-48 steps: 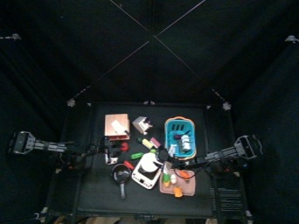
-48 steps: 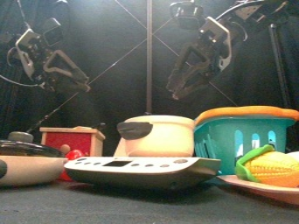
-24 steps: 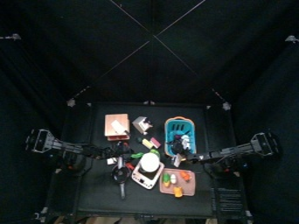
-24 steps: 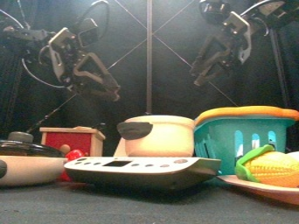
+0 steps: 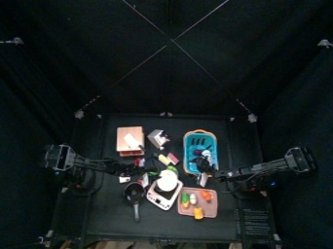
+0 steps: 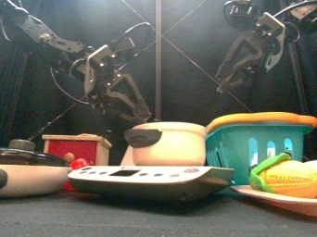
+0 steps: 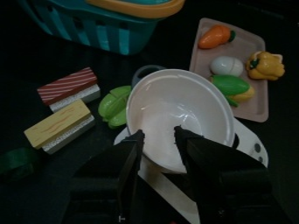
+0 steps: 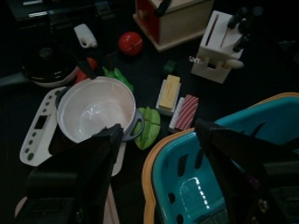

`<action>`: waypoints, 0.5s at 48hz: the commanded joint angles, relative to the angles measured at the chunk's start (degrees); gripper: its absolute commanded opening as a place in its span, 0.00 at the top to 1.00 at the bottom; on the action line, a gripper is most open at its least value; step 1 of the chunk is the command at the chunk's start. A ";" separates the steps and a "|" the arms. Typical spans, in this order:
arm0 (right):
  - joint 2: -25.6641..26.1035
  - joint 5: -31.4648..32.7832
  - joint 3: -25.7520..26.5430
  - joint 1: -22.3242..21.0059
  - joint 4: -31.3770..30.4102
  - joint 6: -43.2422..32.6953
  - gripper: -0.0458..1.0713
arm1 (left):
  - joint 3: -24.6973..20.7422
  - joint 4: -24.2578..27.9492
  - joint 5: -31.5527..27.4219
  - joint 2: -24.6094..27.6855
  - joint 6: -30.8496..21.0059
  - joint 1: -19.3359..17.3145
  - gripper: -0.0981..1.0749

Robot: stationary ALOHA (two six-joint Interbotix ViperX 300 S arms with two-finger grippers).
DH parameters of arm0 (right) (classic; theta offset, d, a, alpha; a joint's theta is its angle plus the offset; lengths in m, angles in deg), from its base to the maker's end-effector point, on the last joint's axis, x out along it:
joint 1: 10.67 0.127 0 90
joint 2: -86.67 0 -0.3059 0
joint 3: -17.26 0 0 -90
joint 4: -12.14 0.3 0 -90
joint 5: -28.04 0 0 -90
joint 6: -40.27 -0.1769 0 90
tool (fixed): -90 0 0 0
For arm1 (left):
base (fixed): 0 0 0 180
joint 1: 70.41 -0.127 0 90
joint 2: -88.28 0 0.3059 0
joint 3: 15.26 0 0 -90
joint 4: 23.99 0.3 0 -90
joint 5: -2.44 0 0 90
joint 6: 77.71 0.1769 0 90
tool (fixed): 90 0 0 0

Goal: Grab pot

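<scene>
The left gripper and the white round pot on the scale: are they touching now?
Apart. In the front view the left gripper hangs open above the white round pot, with dark background visible between the fingertips and the pot's rim.

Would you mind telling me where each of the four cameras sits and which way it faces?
Top view: high overhead, looking down at a slant towards the back of the table; both arms enter from the sides.
Front view: table height at the front edge, looking level past the white pot; left gripper and right gripper hang behind.
Left wrist view: on the left arm, looking down into the pot; own open jaws show.
Right wrist view: on the right arm, over the teal basket; own jaws show.
Shared: both wrist views show the pot.
</scene>
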 commanded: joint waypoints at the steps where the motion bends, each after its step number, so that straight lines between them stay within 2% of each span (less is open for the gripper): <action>1: 0.79 -0.18 0.35 0.09 -0.26 0.09 0.08 | -2.64 -0.18 -1.58 -0.18 0.09 -1.58 0.27; 11: 0.79 0.00 -0.18 0.09 0.00 0.09 0.08 | -7.03 0.09 -8.96 -1.85 0.09 -4.13 0.28; 18: 0.88 0.00 -0.53 0.09 0.18 0.09 0.08 | -12.48 1.32 -22.68 -1.67 0.00 -4.48 0.28; 24: 0.79 0.00 -0.53 0.09 0.18 0.09 0.08 | -18.02 7.29 -33.40 -0.09 -0.44 -3.69 0.28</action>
